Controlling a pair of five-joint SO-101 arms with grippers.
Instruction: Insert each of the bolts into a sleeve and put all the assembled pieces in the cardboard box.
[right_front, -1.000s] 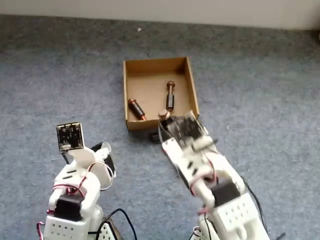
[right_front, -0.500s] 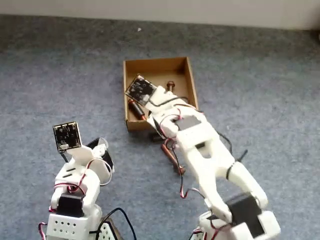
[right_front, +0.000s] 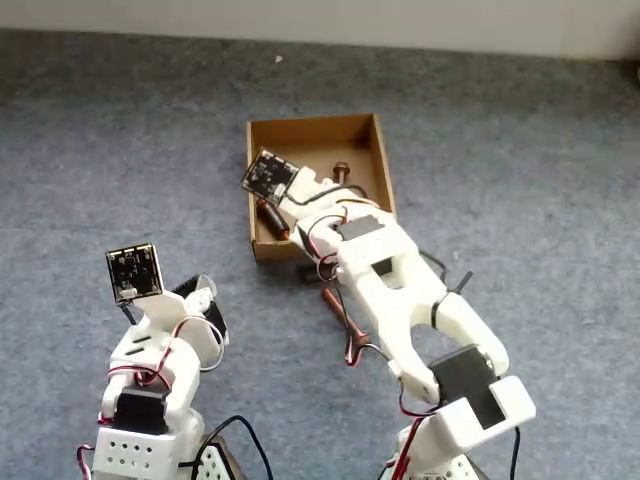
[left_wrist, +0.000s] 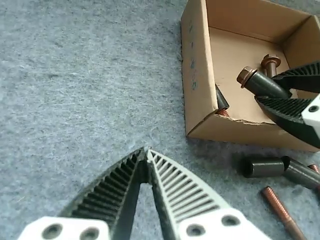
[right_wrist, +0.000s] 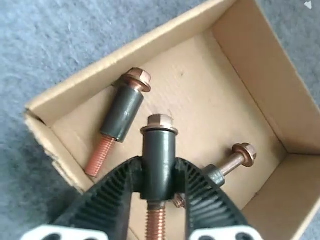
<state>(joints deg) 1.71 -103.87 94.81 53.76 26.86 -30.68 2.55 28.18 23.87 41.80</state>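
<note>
The grey surface (right_front: 520, 150) lay open to the left, right and far side of the cardboard box (right_front: 312, 121), so there was free room everywhere but at the box itself. Its upright walls hemmed in the right tool (right_wrist: 157, 166), which hung over the opening, pinching an assembled piece (right_wrist: 159, 142) by its sleeve.

The main risk, as I judged it, lay in the release. If the bolt sat loosely in its sleeve, a tilted drop could let it slide out. The piece could also land across the two finished pieces already in the box, one by the left wall (right_wrist: 122, 117) and one farther right (right_wrist: 235, 157). Spreading wide or pulling back low, the tool might catch the near wall and drag the light box.

The left tool (left_wrist: 146, 160) was pressed together and empty at the near left, well apart from the box. A loose sleeve (left_wrist: 262, 167) and a bare bolt (left_wrist: 280, 202) lay just outside the near wall, where a shoved box could scatter them.
</note>
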